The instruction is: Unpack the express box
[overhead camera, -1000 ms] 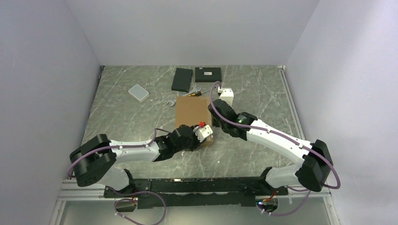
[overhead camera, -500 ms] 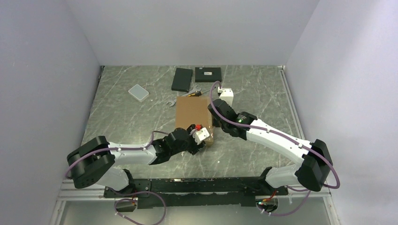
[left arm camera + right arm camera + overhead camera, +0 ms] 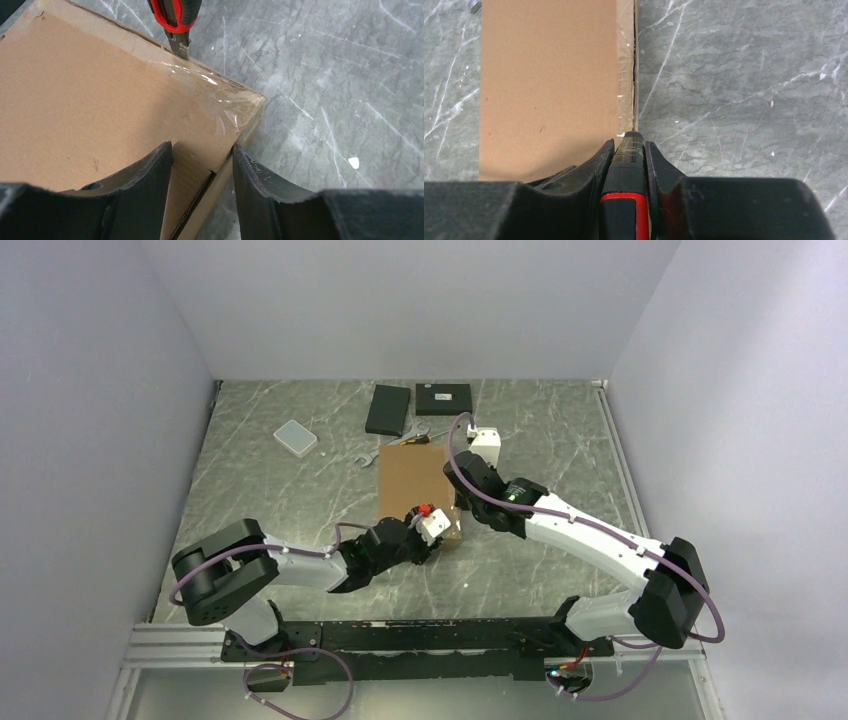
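Note:
The express box point(image 3: 412, 480) is a flat brown cardboard box lying shut on the marble table, with clear tape point(image 3: 210, 80) over its right edge. My right gripper point(image 3: 629, 142) is shut on a red and black utility knife point(image 3: 626, 200). The knife's blade point(image 3: 182, 47) touches the seam on the box's right edge point(image 3: 635, 75), near the near right corner. My left gripper point(image 3: 202, 147) is open at that corner point(image 3: 445, 537). One finger point(image 3: 145, 175) lies over the lid and the other finger point(image 3: 260, 185) is beside the box wall.
Two flat black boxes point(image 3: 389, 410) point(image 3: 444, 398) lie at the back. A small white box point(image 3: 295, 437) is at the back left. A wrench point(image 3: 366, 458) and other tools point(image 3: 418, 435) lie by the box's far edge. Walls close in on three sides.
My left arm has swung its elbow to the right while its gripper stays at the box corner. The box has slid slightly to the right. The right arm has barely moved.

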Available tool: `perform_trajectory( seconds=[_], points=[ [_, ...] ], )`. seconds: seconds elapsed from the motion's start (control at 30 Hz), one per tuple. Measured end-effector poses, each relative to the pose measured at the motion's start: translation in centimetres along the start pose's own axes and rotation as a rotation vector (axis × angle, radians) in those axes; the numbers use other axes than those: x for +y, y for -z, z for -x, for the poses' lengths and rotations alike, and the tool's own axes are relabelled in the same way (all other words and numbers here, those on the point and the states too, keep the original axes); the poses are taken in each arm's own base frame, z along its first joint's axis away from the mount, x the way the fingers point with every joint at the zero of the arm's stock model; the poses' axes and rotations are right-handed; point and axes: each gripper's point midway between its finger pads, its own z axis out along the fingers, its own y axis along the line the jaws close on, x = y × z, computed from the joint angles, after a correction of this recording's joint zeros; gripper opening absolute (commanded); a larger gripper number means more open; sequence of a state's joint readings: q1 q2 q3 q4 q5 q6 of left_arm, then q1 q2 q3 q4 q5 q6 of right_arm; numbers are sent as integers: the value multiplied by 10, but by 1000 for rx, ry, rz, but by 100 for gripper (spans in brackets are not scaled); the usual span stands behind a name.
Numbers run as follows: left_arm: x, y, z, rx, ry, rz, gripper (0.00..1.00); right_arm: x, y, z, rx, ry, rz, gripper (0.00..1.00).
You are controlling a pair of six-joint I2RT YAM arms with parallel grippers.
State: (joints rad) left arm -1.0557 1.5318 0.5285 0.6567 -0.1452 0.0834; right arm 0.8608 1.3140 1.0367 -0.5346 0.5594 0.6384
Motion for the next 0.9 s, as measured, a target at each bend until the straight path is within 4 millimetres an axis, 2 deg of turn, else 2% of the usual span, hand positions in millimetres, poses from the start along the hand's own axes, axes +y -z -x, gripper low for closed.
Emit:
perform_trajectory(
  seconds=[0.37, 0.63, 0.73, 0.9],
  points=[
    [-1, 1, 1, -64, 32, 11, 45, -2, 5, -5, 9, -20, -10, 0],
    [-2, 1, 1, -91, 56, 13, 42, -4, 10, -20, 36, -5, 12, 0],
    [-2, -1, 1, -99, 57, 15, 41, -4, 15, -30, 58, 24, 5, 0],
    [-3, -4, 2, -111, 60, 15, 40, -5, 25, -34, 63, 18, 0, 0]
  ],
)
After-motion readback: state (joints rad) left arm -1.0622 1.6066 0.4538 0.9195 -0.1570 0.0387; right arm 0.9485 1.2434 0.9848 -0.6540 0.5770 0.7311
